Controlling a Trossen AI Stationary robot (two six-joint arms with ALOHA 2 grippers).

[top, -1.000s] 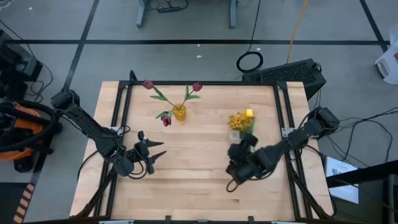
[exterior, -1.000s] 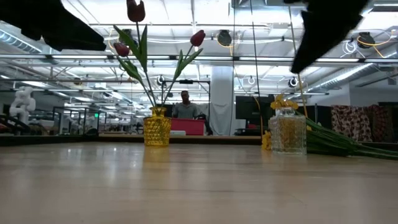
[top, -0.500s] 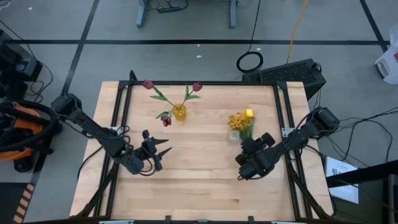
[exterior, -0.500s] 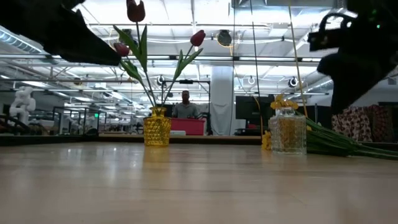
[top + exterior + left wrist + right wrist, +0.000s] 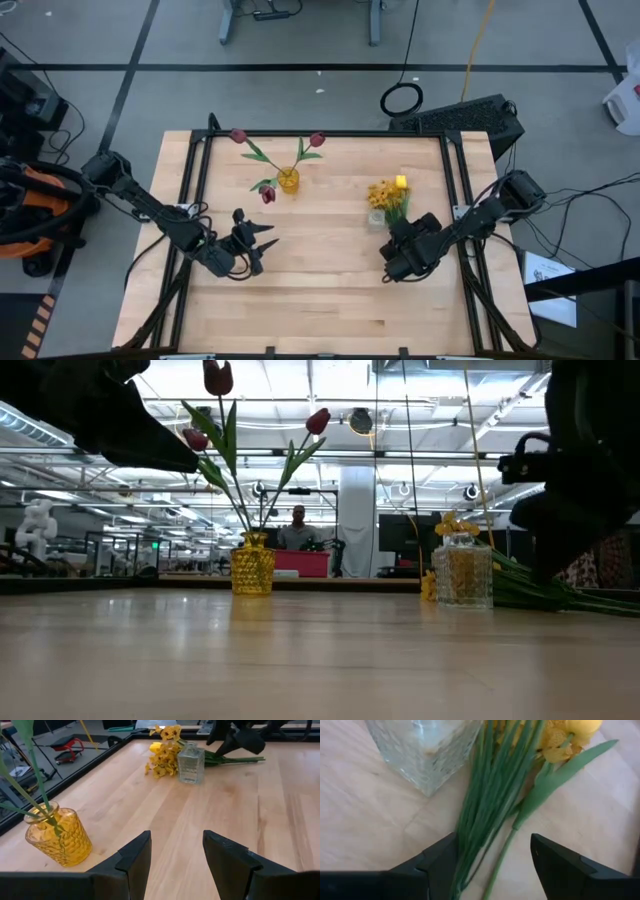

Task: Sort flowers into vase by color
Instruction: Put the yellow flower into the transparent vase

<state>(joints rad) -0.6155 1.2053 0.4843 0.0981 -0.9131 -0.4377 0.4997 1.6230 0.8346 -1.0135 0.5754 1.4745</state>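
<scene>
— Wooden desk [image 5: 320,300] in a large workshop hall, seen from above: what stands on it?

— Toward the far edge, a yellow dimpled vase [image 5: 288,181] holds three dark-red tulips [image 5: 238,136] on green stems, one bloom drooping beside the vase. Off to the right, a clear glass vase [image 5: 376,216] stands empty, with the yellow flowers [image 5: 385,192] lying flat on the desk beside it: a yellow tulip [image 5: 401,182] and sprays of small yellow blossoms, their green stems [image 5: 490,800] running along the wood.

— And the arms?

— Right pincer [image 5: 490,857] sits low just beside the glass vase, fingers apart, the bundle of stems lying between them, not clamped. Left pincer [image 5: 262,243] hangs over the desk's left half, near the yellow vase but apart from it, fingers spread and holding nothing.

— Anything beyond the desk?

— From desk height, a person [image 5: 298,530] is visible far back in the room, behind the yellow vase, under rows of ceiling lights. Grey floor surrounds the desk, with a black cable coil [image 5: 401,99] lying on it.
</scene>
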